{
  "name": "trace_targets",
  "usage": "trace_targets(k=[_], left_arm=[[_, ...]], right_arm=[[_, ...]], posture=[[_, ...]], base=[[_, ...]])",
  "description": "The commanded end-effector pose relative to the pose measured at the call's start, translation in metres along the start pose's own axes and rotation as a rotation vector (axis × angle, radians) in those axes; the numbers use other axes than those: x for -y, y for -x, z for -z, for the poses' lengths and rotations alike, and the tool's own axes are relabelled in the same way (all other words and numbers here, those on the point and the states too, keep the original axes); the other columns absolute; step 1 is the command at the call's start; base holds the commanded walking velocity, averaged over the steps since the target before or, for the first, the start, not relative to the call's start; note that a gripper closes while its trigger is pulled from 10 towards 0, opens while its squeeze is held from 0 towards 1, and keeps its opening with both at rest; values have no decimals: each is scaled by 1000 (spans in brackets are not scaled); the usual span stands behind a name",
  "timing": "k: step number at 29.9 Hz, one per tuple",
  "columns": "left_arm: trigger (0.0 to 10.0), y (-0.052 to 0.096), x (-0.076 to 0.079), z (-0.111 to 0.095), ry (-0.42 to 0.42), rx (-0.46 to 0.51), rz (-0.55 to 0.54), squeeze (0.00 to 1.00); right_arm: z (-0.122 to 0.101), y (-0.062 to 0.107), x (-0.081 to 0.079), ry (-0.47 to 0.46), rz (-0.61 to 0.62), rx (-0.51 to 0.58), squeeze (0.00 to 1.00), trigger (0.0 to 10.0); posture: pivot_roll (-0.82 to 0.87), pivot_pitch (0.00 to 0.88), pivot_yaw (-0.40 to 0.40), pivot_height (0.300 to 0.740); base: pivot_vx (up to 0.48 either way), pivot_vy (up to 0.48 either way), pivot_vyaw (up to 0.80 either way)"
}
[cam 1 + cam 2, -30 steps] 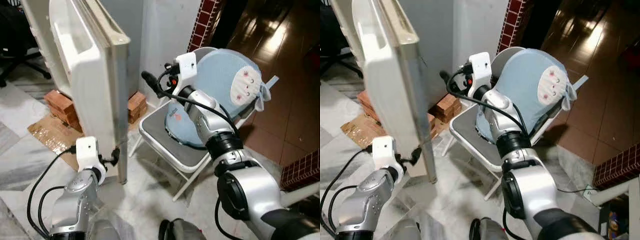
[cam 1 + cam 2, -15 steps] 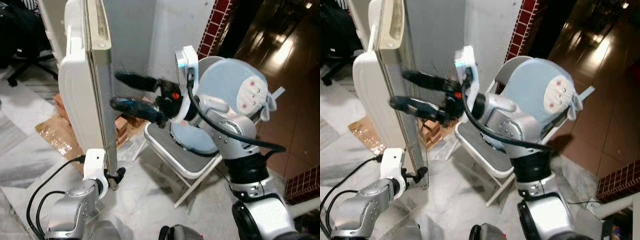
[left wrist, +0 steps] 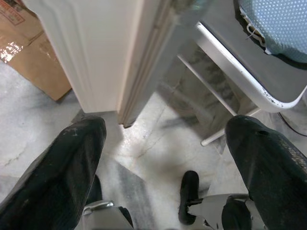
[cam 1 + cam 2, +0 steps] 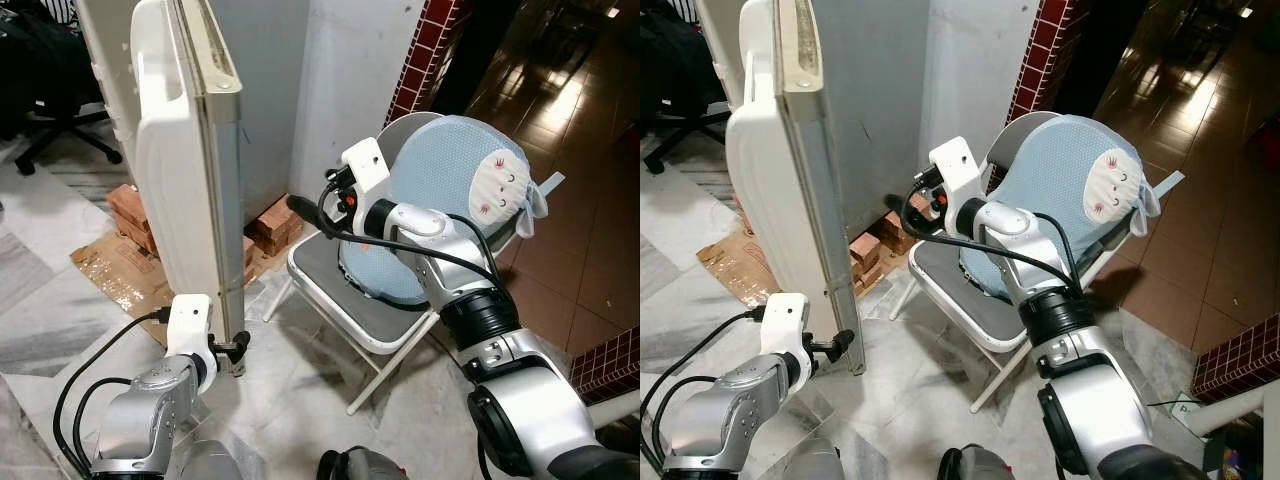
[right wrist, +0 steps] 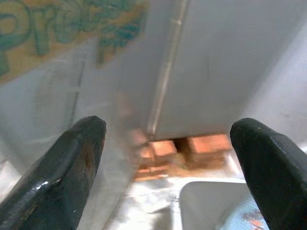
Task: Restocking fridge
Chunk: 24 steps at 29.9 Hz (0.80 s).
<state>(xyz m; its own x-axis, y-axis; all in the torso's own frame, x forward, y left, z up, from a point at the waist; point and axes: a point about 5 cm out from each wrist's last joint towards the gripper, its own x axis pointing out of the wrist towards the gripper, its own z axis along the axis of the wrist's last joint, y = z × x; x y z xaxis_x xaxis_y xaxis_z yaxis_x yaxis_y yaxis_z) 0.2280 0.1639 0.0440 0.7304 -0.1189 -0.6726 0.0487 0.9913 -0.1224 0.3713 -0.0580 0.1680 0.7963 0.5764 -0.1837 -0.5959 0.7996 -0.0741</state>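
Note:
The white fridge door stands ajar, seen edge-on, in front of the grey fridge body. My left gripper is low, beside the door's bottom corner, and open with nothing between its fingers. My right gripper is raised between the fridge side and the chair, pointing at the grey fridge wall. It is open and empty, its fingers spread wide.
A folding metal chair with a blue cushion stands close to the right of the fridge. Bricks prop up the fridge, on flattened cardboard. An office chair is at far left, a red brick pillar behind.
My right gripper, stretched out by the door's edge half a second ago, has drawn back toward the chair. The door has swung from angled to edge-on. The left gripper stays low.

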Motion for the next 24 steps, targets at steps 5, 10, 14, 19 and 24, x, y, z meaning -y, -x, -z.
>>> trace_targets(k=[5, 10, 14, 19, 24], left_arm=[[10000, -2, 3, -4, -12, 9, 5, 0], [10000, -3, 4, -4, -13, 10, 7, 0], [10000, -4, 4, -5, -13, 11, 10, 0], [10000, -7, 4, -7, -20, 12, 17, 0], [10000, -7, 3, -7, -23, 12, 17, 0]], right_arm=[[-41, -15, -19, -174, 52, 130, 0, 10000], [-58, -18, -47, -314, -61, 167, 0, 10000], [-70, -11, -75, -418, -301, 193, 0, 10000], [-99, 73, -109, -457, -1123, 433, 0, 10000], [-102, 86, -105, -409, -1187, 489, 0, 10000]], posture=[[115, 12, -94, 740], [113, 8, -95, 740], [112, 4, -96, 740], [107, 0, -100, 740], [104, 0, -94, 740]], base=[[0, 0, 0], [0, 0, 0], [0, 0, 0], [0, 0, 0], [0, 0, 0]])
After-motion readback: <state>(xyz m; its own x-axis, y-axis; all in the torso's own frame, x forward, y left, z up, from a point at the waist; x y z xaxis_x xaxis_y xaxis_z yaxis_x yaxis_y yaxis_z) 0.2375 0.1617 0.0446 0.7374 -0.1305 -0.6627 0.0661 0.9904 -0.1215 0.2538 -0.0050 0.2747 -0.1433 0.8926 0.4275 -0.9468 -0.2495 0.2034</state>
